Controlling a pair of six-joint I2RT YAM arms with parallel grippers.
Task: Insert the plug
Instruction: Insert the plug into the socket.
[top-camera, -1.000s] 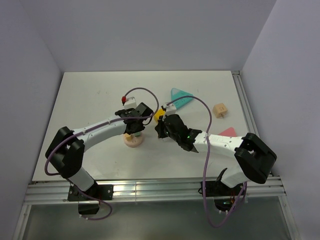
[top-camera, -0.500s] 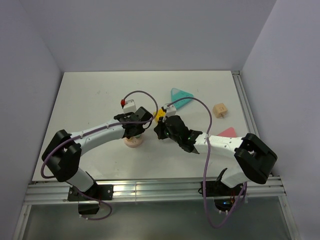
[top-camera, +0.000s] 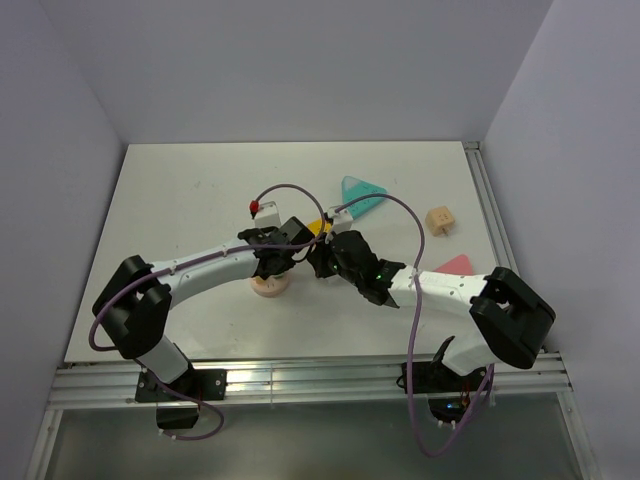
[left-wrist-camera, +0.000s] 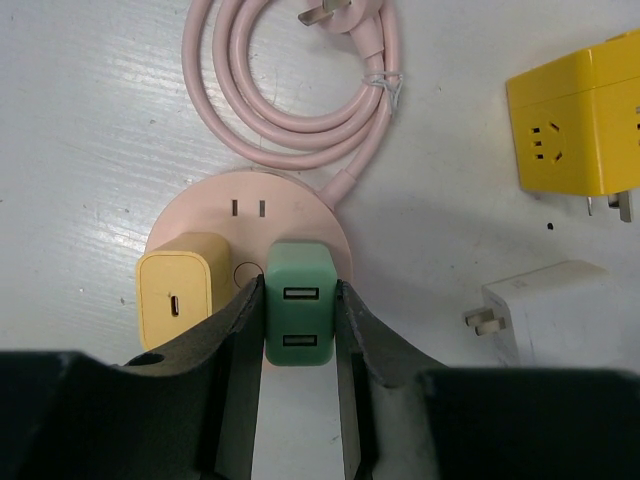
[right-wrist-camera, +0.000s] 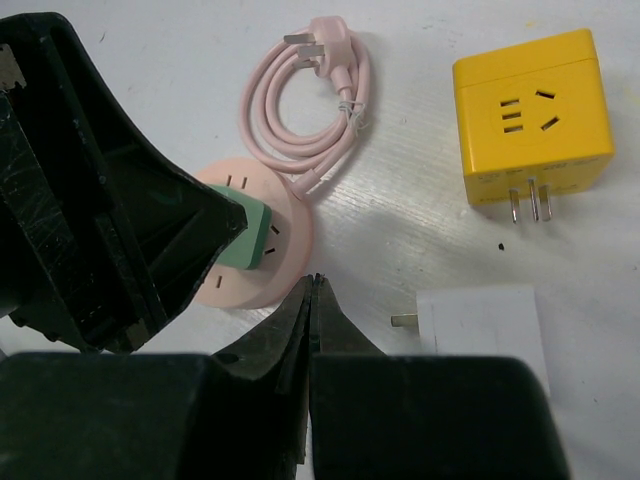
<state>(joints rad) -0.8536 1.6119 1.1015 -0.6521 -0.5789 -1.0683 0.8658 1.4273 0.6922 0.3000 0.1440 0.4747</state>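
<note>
We are not seeing the prongs of the plug (left-wrist-camera: 298, 318). They are hiding under it, so we cannot tell if they are in the holes. From above, the arm is covering the plug. The left claw (left-wrist-camera: 298, 290) is pinching the green plug on both sides, low in the middle of its picture. The plug is sitting over the round pink socket (left-wrist-camera: 200, 215), just beside a small yellow charger (left-wrist-camera: 178, 295). The right claw (right-wrist-camera: 312, 295) is pressed together, holding nothing, near the socket's edge.

The mint-green plug (left-wrist-camera: 299, 316), two USB ports facing up, stands upright on the pink round socket (left-wrist-camera: 200, 215).
</note>
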